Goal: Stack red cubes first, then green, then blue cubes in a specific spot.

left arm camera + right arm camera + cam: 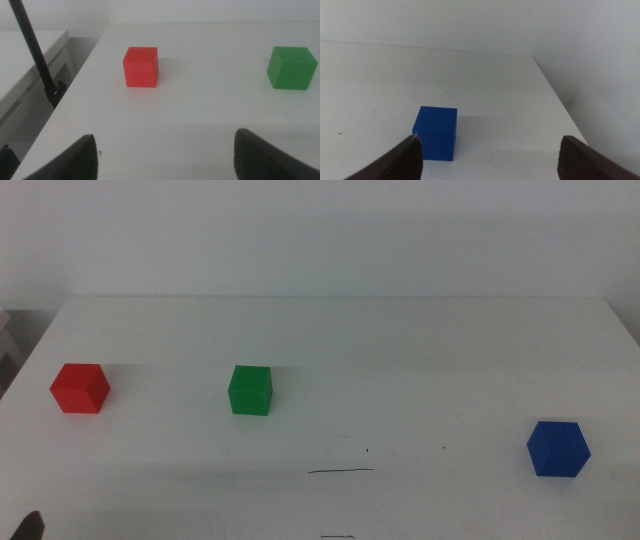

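In the middle view the red cube (80, 388) sits at the table's left, the green cube (250, 390) left of centre, and the blue cube (558, 448) at the front right. The black pen stroke (341, 471) lies at the front centre, bare. My left gripper (167, 160) is open and empty, well short of the red cube (141, 66), with the green cube (292, 67) off to one side. Only a dark tip of it (30, 527) shows in the middle view. My right gripper (492, 160) is open and empty, with the blue cube (436, 133) just ahead, near one jaw.
Two tiny black dots (367, 449) lie above the stroke, and a second short pen mark (338, 535) lies at the front edge. A black pole (35, 55) and a low white shelf (30, 45) stand off the table's left side. The table's right edge (555, 95) runs near the blue cube.
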Robot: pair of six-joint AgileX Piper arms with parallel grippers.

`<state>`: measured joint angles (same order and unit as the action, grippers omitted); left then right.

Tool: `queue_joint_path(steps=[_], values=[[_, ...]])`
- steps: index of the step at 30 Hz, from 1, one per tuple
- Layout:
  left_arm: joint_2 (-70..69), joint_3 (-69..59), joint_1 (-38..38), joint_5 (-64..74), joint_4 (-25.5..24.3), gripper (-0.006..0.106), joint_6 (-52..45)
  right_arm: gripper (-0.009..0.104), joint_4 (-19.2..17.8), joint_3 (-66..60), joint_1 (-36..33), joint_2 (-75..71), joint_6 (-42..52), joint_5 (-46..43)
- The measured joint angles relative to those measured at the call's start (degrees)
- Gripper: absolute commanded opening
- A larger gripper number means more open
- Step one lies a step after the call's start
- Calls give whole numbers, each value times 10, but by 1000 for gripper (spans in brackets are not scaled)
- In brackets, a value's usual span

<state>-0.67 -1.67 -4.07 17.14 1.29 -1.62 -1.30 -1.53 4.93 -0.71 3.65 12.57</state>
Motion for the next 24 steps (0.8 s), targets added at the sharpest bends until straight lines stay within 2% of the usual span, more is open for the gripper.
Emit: queue_joint_path(steps=[10, 16, 24], values=[[0, 0, -67, 0, 0, 93, -1, 90, 0, 0, 0, 0, 0, 0], [5, 3, -77, 1, 0, 93, -1, 90, 0, 0, 0, 0, 0, 0], [175, 156, -76, 49, 0, 93, -2, 90, 0, 0, 0, 0, 0, 0]])
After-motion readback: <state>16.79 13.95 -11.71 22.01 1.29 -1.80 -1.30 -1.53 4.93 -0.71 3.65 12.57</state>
